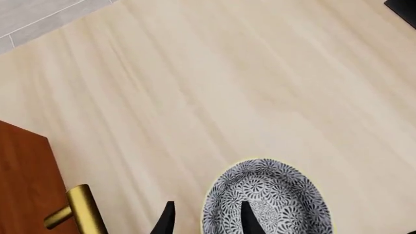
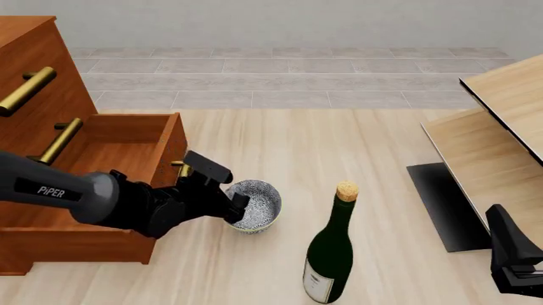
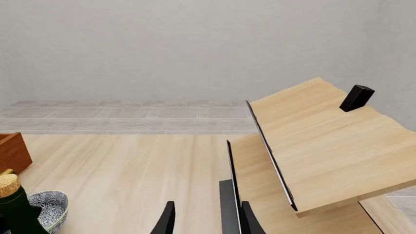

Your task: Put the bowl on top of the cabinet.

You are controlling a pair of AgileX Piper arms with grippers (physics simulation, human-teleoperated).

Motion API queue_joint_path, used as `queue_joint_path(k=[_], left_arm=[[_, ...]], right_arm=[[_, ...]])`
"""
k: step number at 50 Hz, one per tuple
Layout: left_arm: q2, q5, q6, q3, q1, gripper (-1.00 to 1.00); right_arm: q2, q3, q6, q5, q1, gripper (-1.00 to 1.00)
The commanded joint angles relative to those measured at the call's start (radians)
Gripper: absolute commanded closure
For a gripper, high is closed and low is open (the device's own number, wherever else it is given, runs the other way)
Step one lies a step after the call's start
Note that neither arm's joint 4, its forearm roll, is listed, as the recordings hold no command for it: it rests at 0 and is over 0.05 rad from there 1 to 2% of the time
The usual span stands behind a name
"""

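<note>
The left gripper (image 2: 236, 206) already has its two open fingers astride the near rim of the bowl (image 2: 254, 204), one inside and one outside, and the bowl on the table sits just beside the cabinet (image 2: 51, 127), whose top is up and left.

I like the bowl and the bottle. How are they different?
The bowl is short, round and open; the bottle is tall, thin and corked. The bowl is white with a speckled pattern; the bottle is dark green. The left tool is at the bowl's rim; nothing touches the bottle. Both stand upright on the table.
</note>
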Motion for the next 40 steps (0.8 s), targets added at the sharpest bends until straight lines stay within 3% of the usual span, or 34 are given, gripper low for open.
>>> queue_joint_path(k=[1,22,23,25,40], left_arm=[[0.018,-0.005,0.002,-0.006,0.003,-1.00],[0.051,-0.017,0.006,-0.017,0.004,-1.00],[0.007,-0.064,0.052,0.012,0.023,1.00],[0.010,-0.009,-0.001,-0.021,0.023,1.00],[-0.178,0.078,-0.009,-0.031,0.023,1.00]], right_arm=[[0.000,0.000,-0.001,0.000,0.000,-1.00],[0.000,0.000,0.000,0.000,0.000,-1.00],[0.000,0.000,0.000,0.000,0.000,-1.00],[0.000,0.000,0.000,0.000,0.000,-1.00],[0.000,0.000,0.000,0.000,0.000,-1.00]])
